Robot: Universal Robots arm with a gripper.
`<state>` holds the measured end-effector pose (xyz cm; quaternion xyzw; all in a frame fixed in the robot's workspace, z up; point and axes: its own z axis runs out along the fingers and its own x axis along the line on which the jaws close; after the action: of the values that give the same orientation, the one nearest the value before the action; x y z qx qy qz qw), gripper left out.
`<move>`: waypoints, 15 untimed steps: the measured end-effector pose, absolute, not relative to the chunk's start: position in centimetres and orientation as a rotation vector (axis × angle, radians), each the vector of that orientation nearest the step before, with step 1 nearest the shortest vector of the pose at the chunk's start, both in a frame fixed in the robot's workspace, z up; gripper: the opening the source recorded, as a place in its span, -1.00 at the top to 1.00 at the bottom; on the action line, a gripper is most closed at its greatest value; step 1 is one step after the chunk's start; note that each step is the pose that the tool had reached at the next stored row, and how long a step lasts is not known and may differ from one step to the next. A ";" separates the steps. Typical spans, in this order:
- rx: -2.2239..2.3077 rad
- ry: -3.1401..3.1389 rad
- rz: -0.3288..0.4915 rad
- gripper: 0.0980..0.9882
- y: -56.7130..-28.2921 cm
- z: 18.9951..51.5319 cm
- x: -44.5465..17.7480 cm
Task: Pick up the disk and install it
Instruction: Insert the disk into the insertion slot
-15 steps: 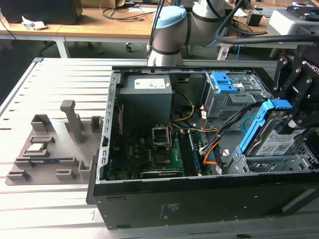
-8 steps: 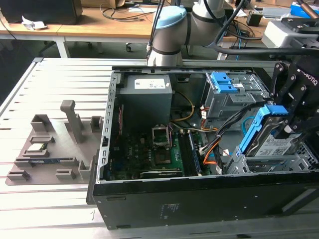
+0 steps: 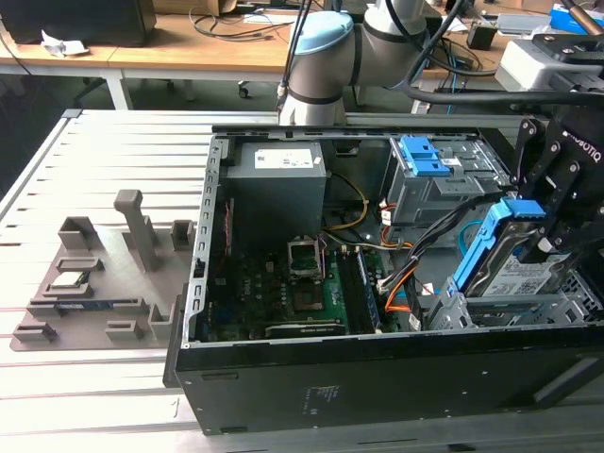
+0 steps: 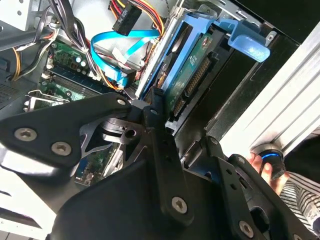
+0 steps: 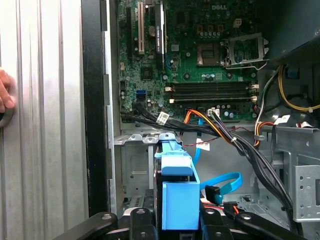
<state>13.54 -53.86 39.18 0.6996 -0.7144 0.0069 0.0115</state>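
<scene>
The disk [image 3: 510,269] is a silver-grey drive with a white label and bright blue side rails. It stands tilted over the metal drive cage [image 3: 528,310] at the case's corner on the exterior view's right. My black gripper [image 3: 543,243] is shut on its raised end. In the first wrist view the blue rail [image 5: 177,200] sits between my two fingers, with the gripper [image 5: 177,222] closed around it. In the second wrist view the disk's green circuit-board edge [image 4: 192,75] and blue tab [image 4: 247,42] can be seen.
The open computer case [image 3: 283,377] holds a motherboard [image 3: 283,293], a grey power supply [image 3: 278,179], a second blue drive caddy [image 3: 425,159] and cable bundles [image 5: 250,150]. A grey parts fixture [image 3: 104,283] lies at the exterior view's left. A person's hand [image 5: 5,95] rests beside the case.
</scene>
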 end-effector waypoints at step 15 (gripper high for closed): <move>2.182 -2.228 0.021 0.98 -53.9 39.2 13.5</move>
<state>13.54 -53.86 39.15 0.6996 -0.7144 0.0069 0.0114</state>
